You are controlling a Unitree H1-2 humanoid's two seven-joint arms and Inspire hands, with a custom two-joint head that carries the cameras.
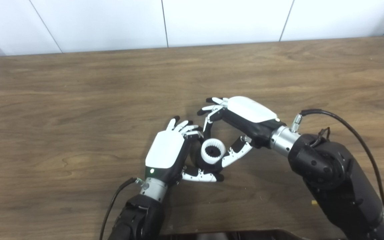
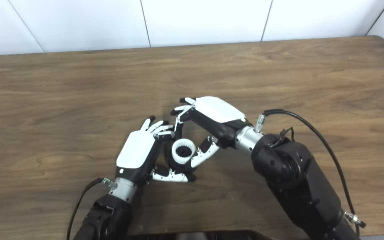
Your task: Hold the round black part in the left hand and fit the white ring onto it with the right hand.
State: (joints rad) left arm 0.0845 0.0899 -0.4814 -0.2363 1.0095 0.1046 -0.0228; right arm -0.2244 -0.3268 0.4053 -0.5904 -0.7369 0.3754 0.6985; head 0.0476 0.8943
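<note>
The bench (image 1: 78, 100) lies bare wood out to its far edge at 12 o'clock and to both sides. Near its front middle, the left hand (image 1: 165, 153) grasps the round black part (image 1: 197, 159) in its fingers. The white ring (image 1: 213, 151) sits on that part. The right hand (image 1: 245, 116), at 2 o'clock from the ring, curls fingers and thumb around it; contact is unclear.

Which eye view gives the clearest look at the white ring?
Left eye view: the white ring appears slightly larger there, with its toothed inner edge showing between the left hand and right hand. Right eye view shows it from nearly the same angle, equally unobstructed.
</note>
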